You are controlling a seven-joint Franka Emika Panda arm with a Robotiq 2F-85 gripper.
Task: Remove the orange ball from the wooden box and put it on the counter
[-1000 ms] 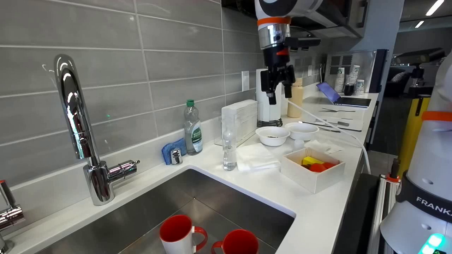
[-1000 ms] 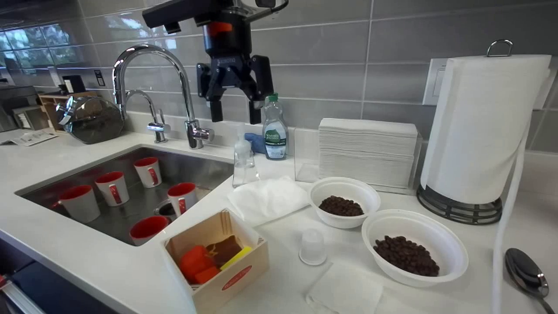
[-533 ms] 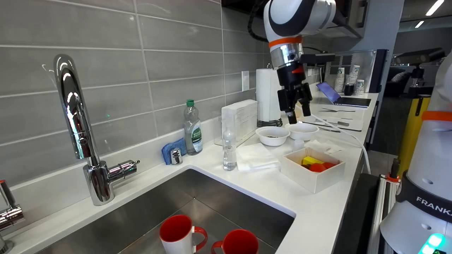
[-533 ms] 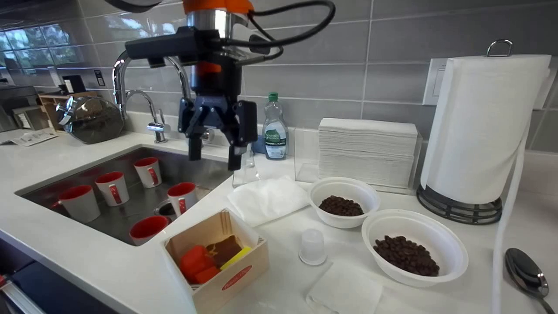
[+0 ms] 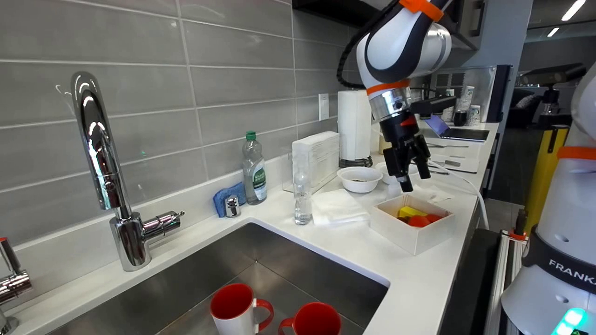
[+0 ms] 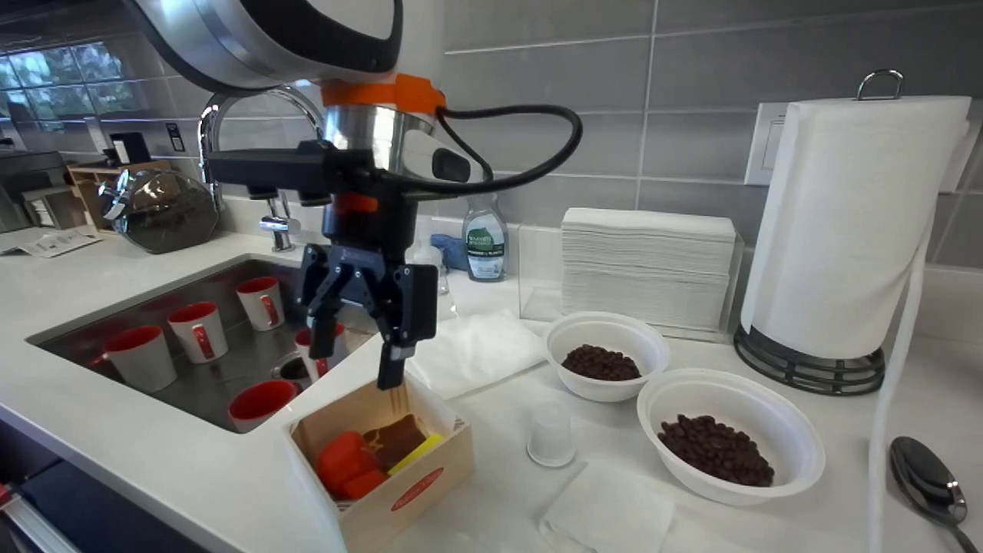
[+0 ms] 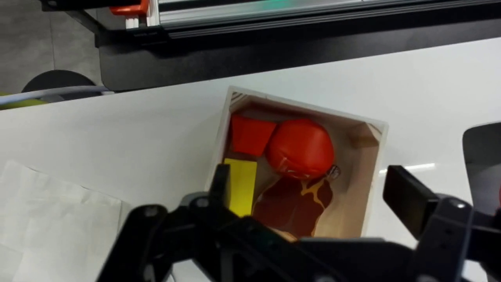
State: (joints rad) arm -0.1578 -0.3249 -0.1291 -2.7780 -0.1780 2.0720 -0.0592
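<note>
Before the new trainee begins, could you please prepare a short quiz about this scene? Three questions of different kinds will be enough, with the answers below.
1. Which of these lies in the wooden box together with the orange ball: (a) spoon, (b) yellow block, (c) bottle?
2. True or false: the end effector is holding the ball.
3. How many white bowls stand on the counter?

Key:
1: b.
2: False; the end effector is open, and the ball lies in the box.
3: Two.
</note>
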